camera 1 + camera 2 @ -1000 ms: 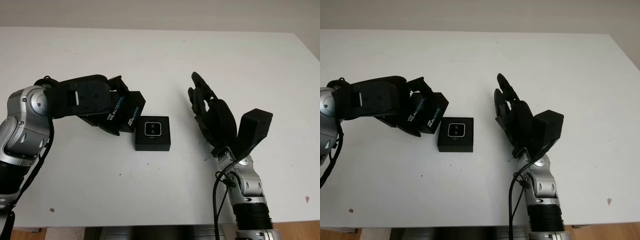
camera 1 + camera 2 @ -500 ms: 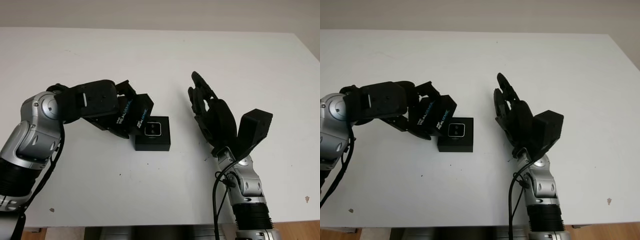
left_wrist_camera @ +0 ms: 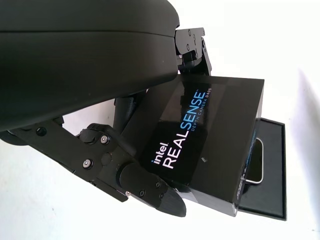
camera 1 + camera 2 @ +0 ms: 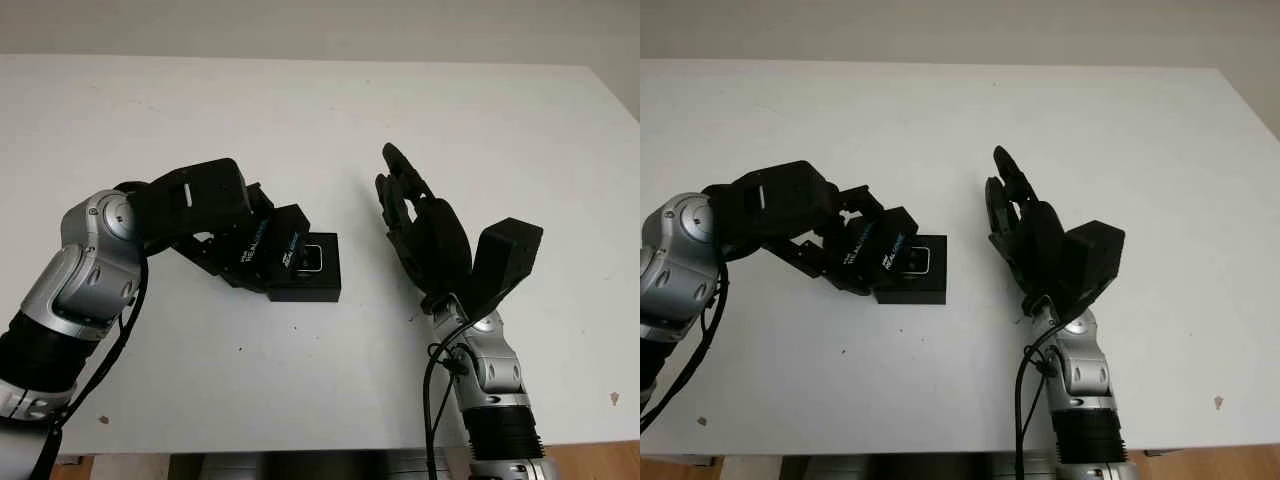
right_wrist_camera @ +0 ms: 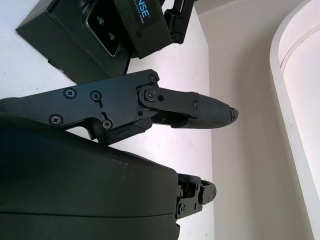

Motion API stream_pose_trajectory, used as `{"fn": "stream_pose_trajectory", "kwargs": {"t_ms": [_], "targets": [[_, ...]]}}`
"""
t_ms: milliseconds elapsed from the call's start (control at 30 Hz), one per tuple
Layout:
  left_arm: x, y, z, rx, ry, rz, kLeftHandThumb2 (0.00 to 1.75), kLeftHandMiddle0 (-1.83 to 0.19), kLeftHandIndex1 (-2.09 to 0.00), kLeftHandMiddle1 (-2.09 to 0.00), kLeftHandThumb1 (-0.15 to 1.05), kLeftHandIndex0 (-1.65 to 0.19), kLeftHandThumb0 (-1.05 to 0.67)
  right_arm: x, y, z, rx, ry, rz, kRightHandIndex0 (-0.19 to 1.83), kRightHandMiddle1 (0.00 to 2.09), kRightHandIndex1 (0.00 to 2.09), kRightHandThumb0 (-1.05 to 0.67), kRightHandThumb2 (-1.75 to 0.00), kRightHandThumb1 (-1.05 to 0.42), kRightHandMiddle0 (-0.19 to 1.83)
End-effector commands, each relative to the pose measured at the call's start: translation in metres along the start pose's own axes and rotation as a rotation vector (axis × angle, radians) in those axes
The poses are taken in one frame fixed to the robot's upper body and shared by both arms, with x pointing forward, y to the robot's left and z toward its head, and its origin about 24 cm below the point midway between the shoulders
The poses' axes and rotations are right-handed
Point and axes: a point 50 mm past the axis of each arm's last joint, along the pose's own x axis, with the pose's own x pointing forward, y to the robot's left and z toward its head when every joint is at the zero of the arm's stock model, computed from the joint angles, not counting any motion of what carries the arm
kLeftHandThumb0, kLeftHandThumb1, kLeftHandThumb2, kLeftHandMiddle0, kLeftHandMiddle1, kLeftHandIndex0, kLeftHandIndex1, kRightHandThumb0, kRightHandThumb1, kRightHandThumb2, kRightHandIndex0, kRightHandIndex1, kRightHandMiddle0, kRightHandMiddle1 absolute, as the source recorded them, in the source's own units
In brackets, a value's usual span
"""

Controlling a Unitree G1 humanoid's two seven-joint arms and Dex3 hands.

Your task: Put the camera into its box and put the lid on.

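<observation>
one lid (image 4: 268, 247) tilted, overlapping box (image 4: 318, 285) | left robot hand (image 4: 205, 215) grips it | right robot hand (image 4: 425, 235) released, beside box

The lid (image 4: 268, 249) in the left hand (image 4: 205, 215) overhangs the box (image 4: 312, 270); bare table (image 4: 300, 120) separates it from the open right hand (image 4: 425, 235).
</observation>
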Motion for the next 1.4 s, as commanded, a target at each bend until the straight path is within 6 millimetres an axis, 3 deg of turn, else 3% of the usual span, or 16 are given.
{"fn": "stream_pose_trajectory", "kwargs": {"t_ms": [0,233,500,633,800,933,1133,1367], "targets": [[-0.002,0.002,0.008,-0.011,-0.015,-0.013,0.24,-0.38,-1.78,-2.09,1.05,-0.15,-0.31,0.000,0.002,0.002,0.003,-0.017,0.002,0.01,0.15,0.05,-0.60,-0.48,-1.05,0.03],[-0.001,-0.001,0.012,-0.072,-0.008,-0.052,0.24,-0.53,-1.93,-2.09,1.05,-0.22,-0.29,0.001,0.003,0.001,0.003,-0.018,-0.002,0.02,0.17,0.06,-0.60,-0.47,-1.05,0.02],[0.005,-0.008,0.020,-0.104,-0.041,-0.051,0.26,-0.59,-1.86,-2.09,1.05,-0.19,-0.29,0.002,0.003,0.000,0.012,-0.023,-0.001,0.02,0.21,0.06,-0.60,-0.46,-1.05,0.03],[0.011,-0.015,0.025,-0.040,-0.072,-0.011,0.26,-0.39,-1.74,-2.03,1.05,-0.10,-0.30,0.002,0.003,0.000,0.013,-0.023,0.000,0.02,0.23,0.06,-0.59,-0.47,-1.05,0.01],[0.016,-0.024,0.031,0.020,-0.107,-0.004,0.26,-0.27,-1.79,-1.98,1.05,-0.01,-0.32,0.001,0.003,0.001,0.006,-0.029,0.000,0.02,0.25,0.06,-0.59,-0.47,-1.05,0.01],[0.016,-0.028,0.032,0.038,-0.106,-0.012,0.26,-0.28,-1.72,-1.97,1.05,0.13,-0.35,0.001,0.003,0.000,0.000,-0.028,-0.001,0.02,0.28,0.05,-0.58,-0.47,-1.05,0.00],[0.017,-0.033,0.035,0.045,-0.098,-0.028,0.22,-0.28,-1.74,-2.06,1.05,0.16,-0.36,0.001,0.003,-0.001,0.000,-0.032,-0.003,0.02,0.31,0.06,-0.59,-0.46,-1.05,-0.01],[0.019,-0.037,0.038,-0.019,-0.044,-0.091,0.23,-0.39,-1.59,-2.08,1.05,0.19,-0.42,0.001,0.004,-0.001,0.012,-0.028,-0.006,0.02,0.34,0.05,-0.58,-0.46,-1.05,-0.03]]}}
